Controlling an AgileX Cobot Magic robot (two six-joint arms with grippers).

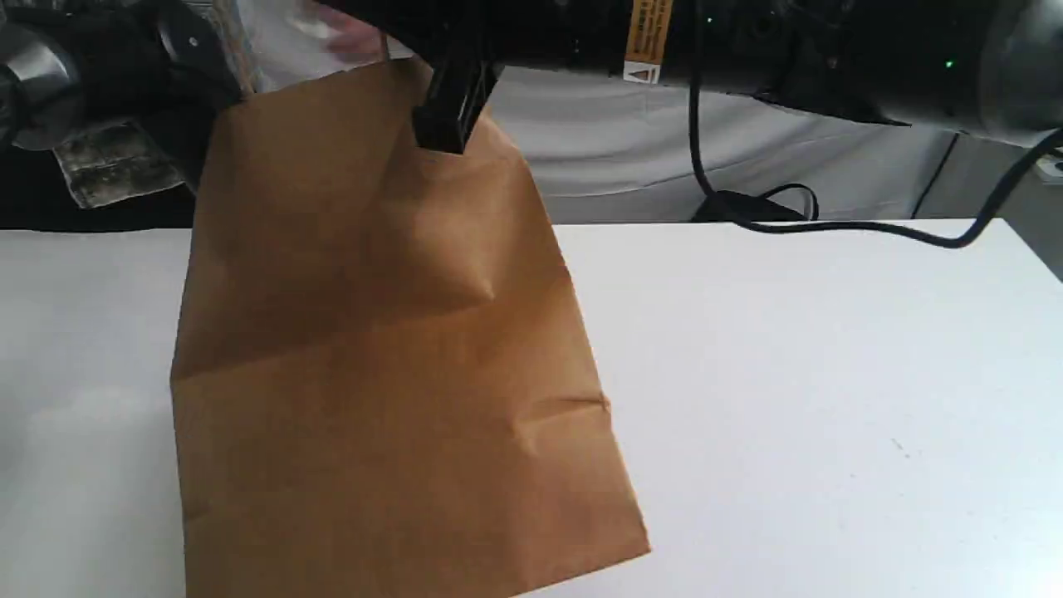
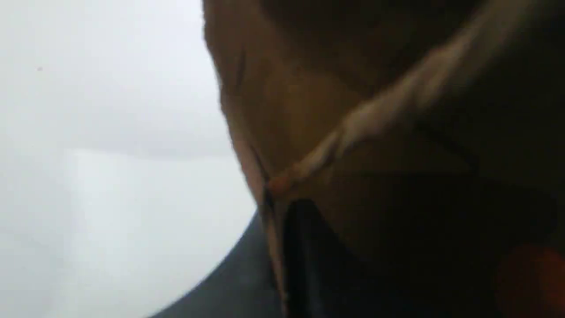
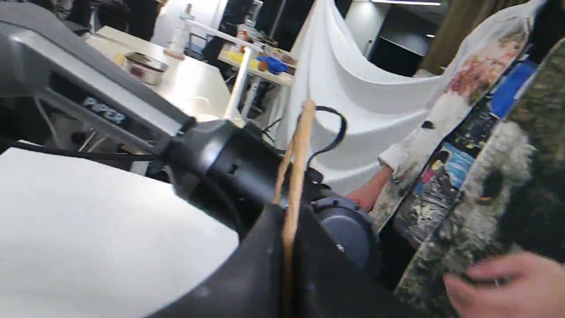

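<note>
Here we have the right hand (image 1: 447,124) clamped on the top edge of the creased brown paper bag (image 1: 374,374), which hangs tilted over the white worktop (image 1: 830,374) — a lifting step, we judge. Whether the left hand (image 2: 309,251) is apart or together we cannot tell — the next move calls for an unslackened pinch.

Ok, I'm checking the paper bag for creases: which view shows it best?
The exterior view: nearly the whole paper bag shows, creases plain, its top pinched by the right gripper. The right wrist view gives only its thin edge between shut fingers; the left wrist view is a blurred close-up.
</note>
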